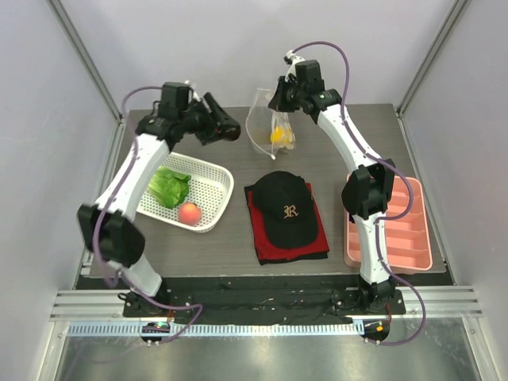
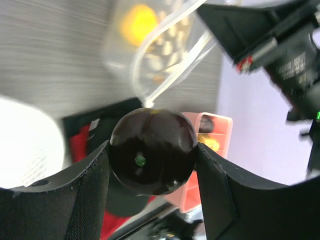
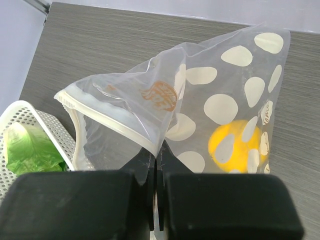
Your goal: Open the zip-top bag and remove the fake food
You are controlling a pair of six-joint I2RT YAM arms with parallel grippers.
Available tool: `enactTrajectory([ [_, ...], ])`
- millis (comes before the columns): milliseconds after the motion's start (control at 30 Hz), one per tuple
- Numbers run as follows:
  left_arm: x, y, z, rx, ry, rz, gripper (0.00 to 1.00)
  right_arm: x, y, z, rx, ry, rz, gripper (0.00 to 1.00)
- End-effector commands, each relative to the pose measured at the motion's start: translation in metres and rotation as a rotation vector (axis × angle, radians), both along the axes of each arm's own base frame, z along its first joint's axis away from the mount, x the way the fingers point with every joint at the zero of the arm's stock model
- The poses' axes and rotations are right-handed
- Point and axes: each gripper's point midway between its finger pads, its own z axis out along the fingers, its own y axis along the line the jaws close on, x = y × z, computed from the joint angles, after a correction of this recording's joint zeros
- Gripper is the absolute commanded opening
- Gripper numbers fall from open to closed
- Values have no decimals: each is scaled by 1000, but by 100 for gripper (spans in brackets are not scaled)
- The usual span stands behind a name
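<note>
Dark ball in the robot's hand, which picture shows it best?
The left wrist view. The dark ball fills the middle, big and shiny, pinched by the left gripper. From the top view it is only a small dark round thing at that gripper's fingertips. The right wrist view misses it, showing the zip-top bag instead.
</note>
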Motion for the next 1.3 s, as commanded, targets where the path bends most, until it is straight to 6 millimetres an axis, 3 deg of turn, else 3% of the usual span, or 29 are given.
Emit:
enactTrajectory([
  [0,-51,65,-35,287,75,89,0,-5,-2,45,64,-62,-11,2],
  [67,-68,80,-56,352,151,95,0,-7,-1,46,69,-58,-5,1],
  [100,-77,86,-76,382,193,94,0,-8,-2,45,66,-56,-6,2],
  [133,-80,86,-80,376,193,91,1,-8,-2,48,65,-62,-6,1],
  [200,-82,87,-97,379,216,99,7,-9,-2,48,67,-61,-5,1],
  [233,-88,86,-119,376,260,86,16,-9,-2,49,71,-61,-2,1],
  [367,-77,81,-156,367,284,84,22,-12,0,47,78,-47,13,1],
  [400,-71,81,-160,370,281,90,23,-14,1,50,79,-52,15,1],
  [433,-66,80,-158,371,279,87,28,-14,0,49,74,-51,12,1],
  [500,-66,84,-171,410,324,81,41,-16,-1,48,73,-47,13,1],
  [533,-65,85,-173,419,327,85,54,-16,-1,48,72,-46,15,2],
  [567,-66,89,-174,434,328,97,78,-17,0,46,71,-39,19,1],
  [600,-67,92,-171,442,318,108,97,-18,1,48,74,-43,24,2],
  [733,-80,99,-162,464,322,115,100,-19,3,46,77,-35,29,1],
  [800,-85,91,-145,407,295,96,100,-20,3,47,81,-34,31,1],
  [867,-76,71,-120,297,186,57,81,-22,7,47,89,-28,38,2],
  [900,-75,54,-105,214,134,7,60,-23,8,48,92,-26,41,1],
  [967,-56,24,-56,70,-62,-50,46,-26,13,48,96,-23,49,1],
  [1000,-50,10,-29,17,-124,-90,26,-27,15,48,103,-16,52,1],
  [1033,-42,2,-23,1,-149,-109,17,-29,17,50,107,-16,56,1],
  [1100,-22,-19,15,-50,-290,-145,0,-31,24,48,125,0,61,1],
  [1133,-12,-30,14,-93,-292,-163,0,-32,26,47,135,11,60,1],
  [1167,-1,-39,36,-143,-388,-181,0,-32,28,45,150,29,54,1],
  [1233,17,-54,43,-197,-422,-186,0,-33,30,46,191,67,19,1],
  [1267,22,-64,56,-232,-483,-205,0,-33,31,46,204,78,11,1],
])
